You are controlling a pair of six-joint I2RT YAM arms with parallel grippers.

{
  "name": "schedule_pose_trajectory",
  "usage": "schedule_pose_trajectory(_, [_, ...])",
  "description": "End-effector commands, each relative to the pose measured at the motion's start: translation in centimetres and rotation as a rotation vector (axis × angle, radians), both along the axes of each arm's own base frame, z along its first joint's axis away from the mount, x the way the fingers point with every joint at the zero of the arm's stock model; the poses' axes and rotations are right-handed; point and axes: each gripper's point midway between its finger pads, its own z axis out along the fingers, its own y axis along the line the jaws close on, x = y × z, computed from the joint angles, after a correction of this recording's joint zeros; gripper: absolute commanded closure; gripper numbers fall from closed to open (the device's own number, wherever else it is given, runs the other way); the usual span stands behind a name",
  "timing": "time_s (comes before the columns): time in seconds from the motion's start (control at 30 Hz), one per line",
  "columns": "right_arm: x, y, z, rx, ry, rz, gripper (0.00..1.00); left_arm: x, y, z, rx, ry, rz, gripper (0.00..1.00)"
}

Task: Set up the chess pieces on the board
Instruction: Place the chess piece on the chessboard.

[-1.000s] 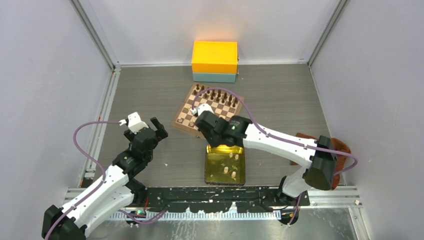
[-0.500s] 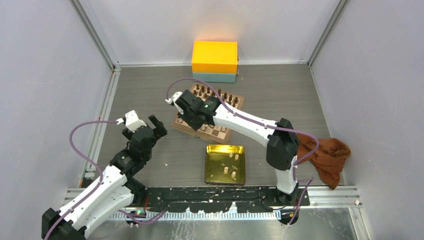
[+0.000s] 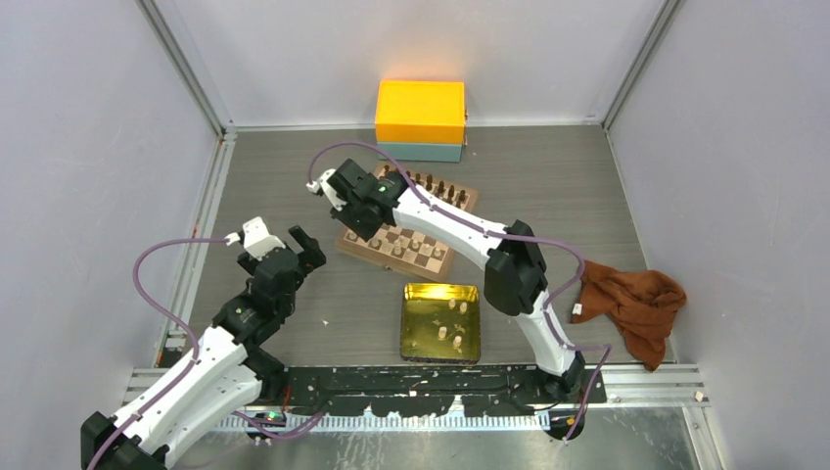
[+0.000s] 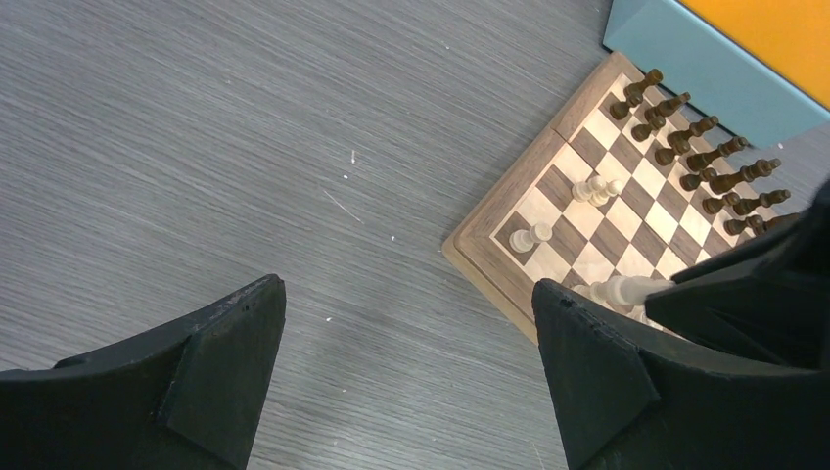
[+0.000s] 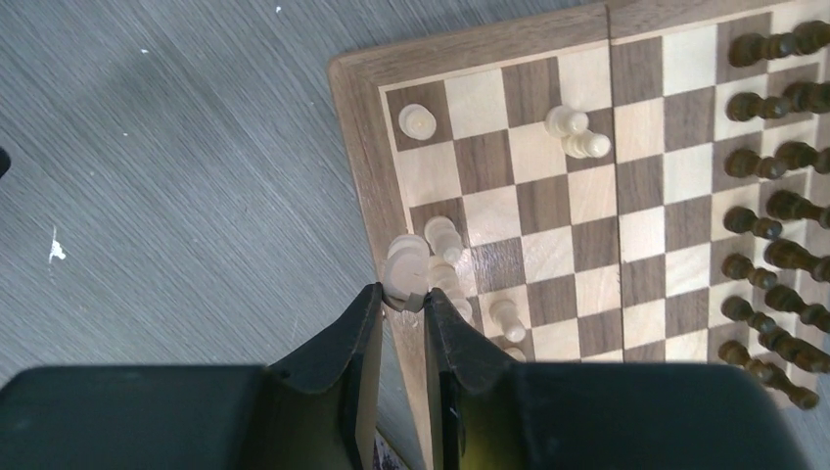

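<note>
A: What is held at the fingertips?

B: A pale cream chess piece (image 5: 405, 270) is pinched at the very tips of the right gripper (image 5: 403, 297), with the jaws drawn narrowly in on it. Only a round end is shown in the right wrist view, so the kind of piece cannot be told.

A: How is its long axis set?

B: It is judged to run roughly along the line of the fingers. In the left wrist view it is seen sticking out past the black fingertips, not lying across them.

A: Where is it carried?

B: It is held over the border of the chessboard (image 5: 360, 137), at the edge opposite the dark brown pieces (image 5: 749, 104). Standing cream pieces (image 5: 445, 240) are found just beside it on the outermost row, and a lone rook (image 5: 418, 119) is set in the corner square. Whether the held piece touches its neighbours cannot be told.

A: And the other arm?

B: The left gripper (image 4: 406, 289) is spread wide, with nothing held. It is hung over the bare table (image 4: 245, 147), off the board's left corner. The right arm is therefore the nearer one. More loose cream pieces (image 3: 440, 334) are left in the gold tin tray (image 3: 440, 287), between the board and the table's near edge.

A: What is the coming move turned on?

B: The squares lie inward from the fingers, toward the dark side. A small inward shift and a level descent are judged to be needed. The close neighbours could be toppled.
</note>
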Motion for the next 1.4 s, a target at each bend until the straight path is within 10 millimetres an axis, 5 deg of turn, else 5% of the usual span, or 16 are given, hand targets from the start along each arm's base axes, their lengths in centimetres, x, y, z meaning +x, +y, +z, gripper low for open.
schedule_pose_trajectory(0.0, [0.7, 1.3, 1.5, 0.043, -0.009, 0.037, 0.93, 0.5, 0.1, 2.4, -0.043, -0.068, 0.029, 0.03])
schedule_pose_trajectory(0.63, [3.0, 1.5, -2.4, -0.004, 0.061, 0.02, 0.92, 0.4, 0.3, 2.6, -0.042, -0.085, 0.034, 0.03])
schedule_pose_trajectory(1.37, [3.5, 1.9, -4.0, 0.016, 0.116, 0.031, 0.92, 0.9, 0.1, 2.2, -0.034, -0.082, 0.033, 0.03])
